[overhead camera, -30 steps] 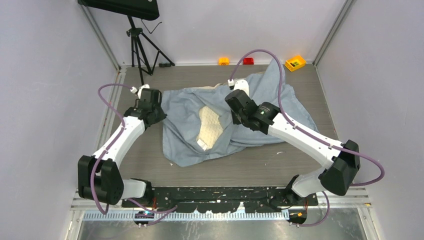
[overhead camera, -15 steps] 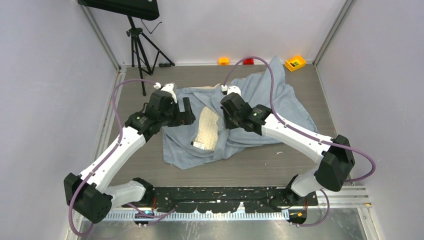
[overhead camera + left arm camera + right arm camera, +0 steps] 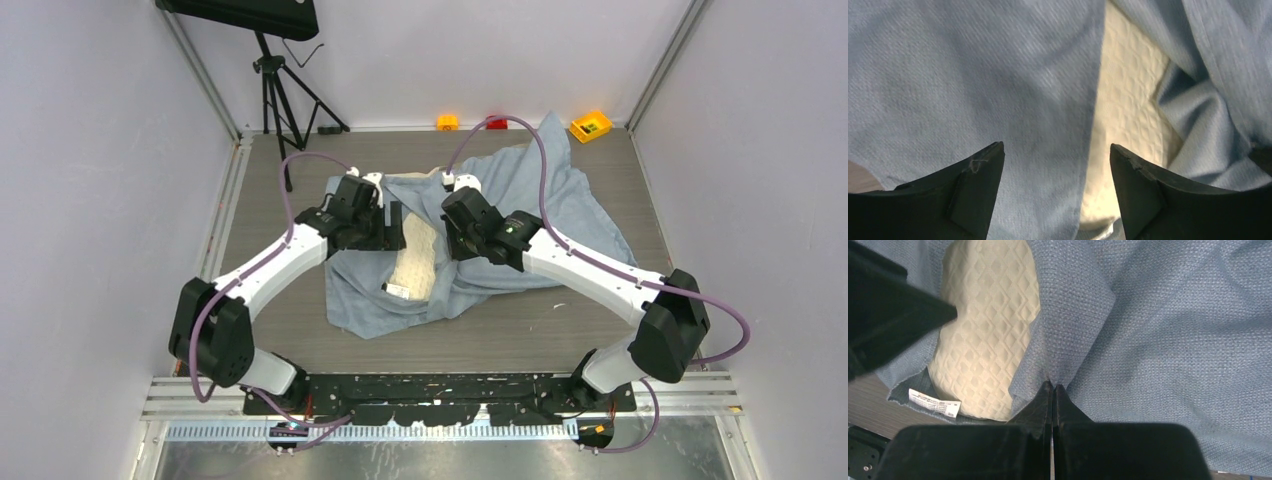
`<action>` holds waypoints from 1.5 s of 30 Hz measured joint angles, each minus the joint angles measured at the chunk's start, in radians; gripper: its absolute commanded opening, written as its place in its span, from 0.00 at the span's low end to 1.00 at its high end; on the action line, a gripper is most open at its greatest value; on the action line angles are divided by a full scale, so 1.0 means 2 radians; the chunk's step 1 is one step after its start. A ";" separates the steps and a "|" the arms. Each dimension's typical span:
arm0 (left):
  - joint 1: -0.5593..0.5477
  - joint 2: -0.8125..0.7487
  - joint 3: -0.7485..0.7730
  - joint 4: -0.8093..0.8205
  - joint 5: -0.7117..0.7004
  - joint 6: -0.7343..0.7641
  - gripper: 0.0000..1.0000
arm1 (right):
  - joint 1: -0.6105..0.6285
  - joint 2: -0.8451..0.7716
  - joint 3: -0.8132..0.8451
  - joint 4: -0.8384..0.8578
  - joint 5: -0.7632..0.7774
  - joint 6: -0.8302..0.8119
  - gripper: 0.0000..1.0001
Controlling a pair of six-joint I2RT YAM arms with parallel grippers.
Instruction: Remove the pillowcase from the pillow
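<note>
Two arms lean inward over the wood-grain tabletop in the overhead view, meeting above a rumpled grey-blue pillowcase that sprawls across the middle and far right of the surface. A strip of the cream pillow shows through the case's opening near the middle, and the rest of it is covered. The left hand sits at the left border of that strip and the right hand at its right border, elbows bent outward and wrists angled down toward the fabric. From this height neither grip can be judged. The left wrist view fills in the first: the left hand's two dark fingers stand wide apart, released, with nothing between them. They are poised above the line where blue cloth meets the quilted cream surface, and whether the tips touch the cloth cannot be told. The right wrist view settles the second: the right hand is clenched, its fingertips pressed together on a fold of the pillowcase just beside the pillow's exposed side, and the cloth puckers toward the pinch. This view also shows the white printed tag at the pillow's lower corner, lying against the case's hem, and a dark finger of the left hand at the upper left.
</note>
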 measured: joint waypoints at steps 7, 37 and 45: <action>0.103 0.073 0.006 0.053 0.043 -0.036 0.03 | 0.000 0.000 -0.007 0.000 0.002 0.000 0.00; 0.057 -0.083 -0.145 0.097 0.066 -0.069 0.72 | 0.000 0.078 -0.011 -0.014 0.035 -0.014 0.00; 0.037 -0.024 -0.148 0.048 0.062 -0.077 0.45 | 0.000 0.073 -0.012 -0.011 0.028 -0.014 0.00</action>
